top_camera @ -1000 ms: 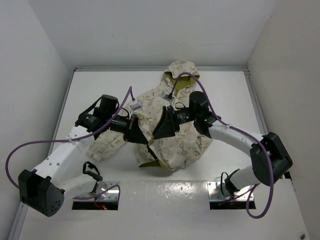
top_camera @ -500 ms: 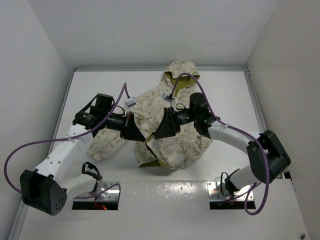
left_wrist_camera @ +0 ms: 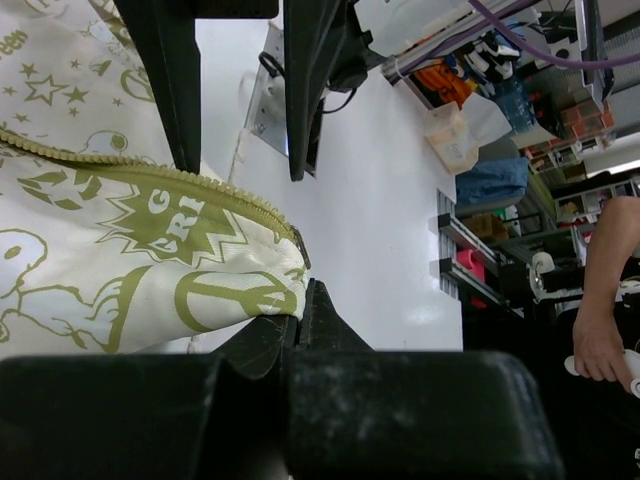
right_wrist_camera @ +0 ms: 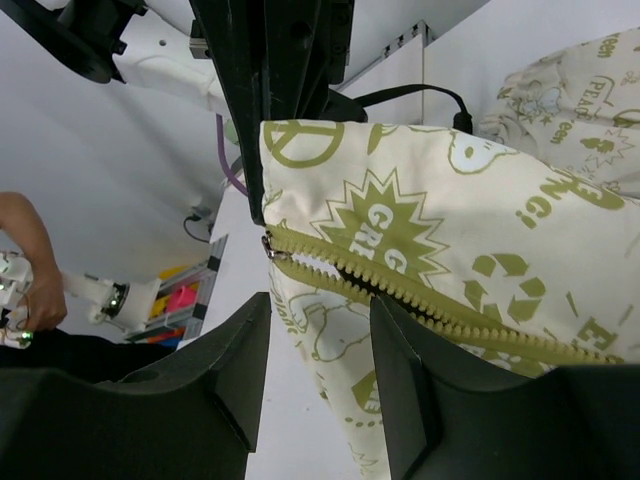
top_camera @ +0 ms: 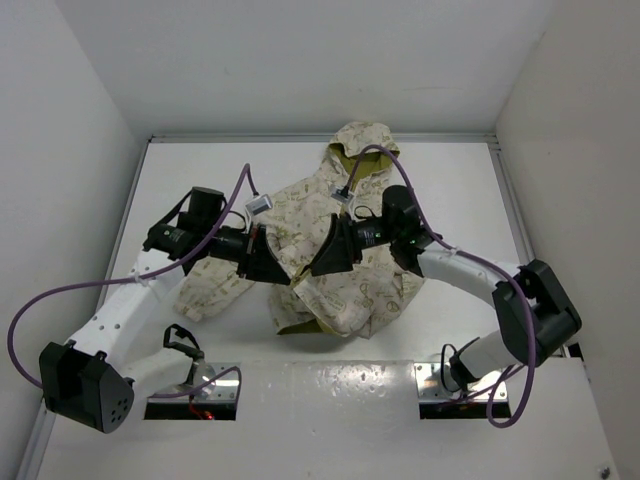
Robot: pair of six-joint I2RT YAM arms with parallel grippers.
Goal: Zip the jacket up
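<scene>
Well, two purple cables [top_camera: 378,149] loop over the two arms, which cross and hide the middle of the one jacket [top_camera: 350,290]. It lies mid-counter [top_camera: 470,200], hood at 12 o'clock, hem at 6, cream with olive doodles. Its one zipper [right_wrist_camera: 420,300] gapes near its end. The left claw [top_camera: 285,280], reaching from 9 o'clock, is clamped on the hem corner. The right claw [top_camera: 314,268], from 3, stands apart astride the zipper.
</scene>
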